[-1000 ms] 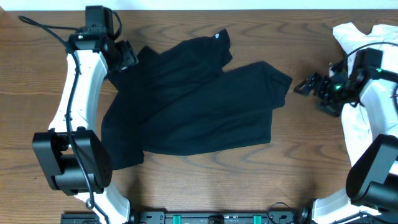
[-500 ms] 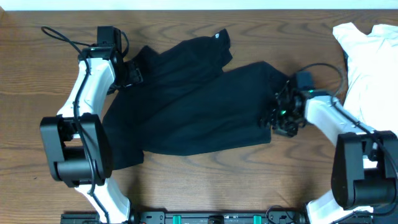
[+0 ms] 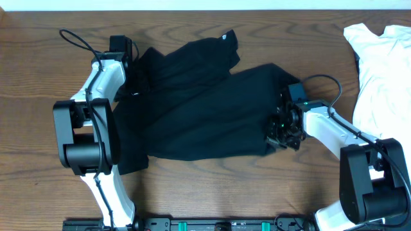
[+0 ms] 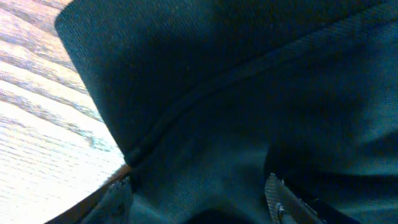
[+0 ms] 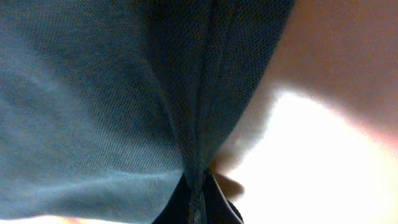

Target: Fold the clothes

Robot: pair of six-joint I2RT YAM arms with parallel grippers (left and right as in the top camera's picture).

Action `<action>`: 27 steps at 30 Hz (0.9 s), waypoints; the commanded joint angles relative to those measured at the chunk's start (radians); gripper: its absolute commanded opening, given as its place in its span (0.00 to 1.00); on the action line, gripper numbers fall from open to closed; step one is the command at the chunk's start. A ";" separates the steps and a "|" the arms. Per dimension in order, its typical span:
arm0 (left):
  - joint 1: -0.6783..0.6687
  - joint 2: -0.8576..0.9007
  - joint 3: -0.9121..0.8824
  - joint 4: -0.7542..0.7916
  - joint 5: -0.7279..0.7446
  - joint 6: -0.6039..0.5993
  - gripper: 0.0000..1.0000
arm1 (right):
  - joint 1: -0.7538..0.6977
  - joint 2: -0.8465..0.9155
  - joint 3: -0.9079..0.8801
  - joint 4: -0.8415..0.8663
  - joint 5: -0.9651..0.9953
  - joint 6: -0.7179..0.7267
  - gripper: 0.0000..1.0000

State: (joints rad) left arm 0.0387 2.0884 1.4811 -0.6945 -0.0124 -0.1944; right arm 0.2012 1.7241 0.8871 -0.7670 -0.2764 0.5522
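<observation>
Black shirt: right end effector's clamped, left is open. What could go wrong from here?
The right end effector pinches only a thin edge fold of the black shirt; it may slip on lifting.
The left end effector, open over bunched layers, might grab several.
The white shirt lies near the right arm; a swing could drag it.

Surface: brown wood-grain counter (image 3: 192, 192), filling nearly the whole overhead view. The grain runs side to side, with darker swirls toward the counter's far side. Beyond the counter's far edge lies a narrow pale strip (image 3: 205, 4); wall or floor, cannot tell. Light is even from above, with no hard shadows on the counter. In the wrist views, bare counter is washed out by bright glare and the grain is faint.
</observation>
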 commanded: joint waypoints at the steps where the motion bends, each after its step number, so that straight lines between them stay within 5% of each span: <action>1: 0.010 0.024 -0.003 0.010 -0.053 0.018 0.69 | -0.019 0.028 -0.039 -0.083 0.182 0.019 0.01; 7: 0.018 0.048 -0.003 0.050 -0.051 0.018 0.69 | -0.142 0.028 -0.039 -0.250 0.423 0.019 0.01; 19: 0.017 0.034 0.003 0.074 -0.027 -0.009 0.69 | -0.273 0.028 -0.026 -0.206 0.174 -0.130 0.06; 27: 0.017 -0.080 0.053 0.068 0.122 -0.015 0.70 | -0.273 0.000 0.164 -0.299 0.159 -0.169 0.27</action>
State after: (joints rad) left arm 0.0509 2.0937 1.4914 -0.6250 0.0509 -0.1909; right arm -0.0685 1.7355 0.9588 -1.0515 -0.1020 0.4141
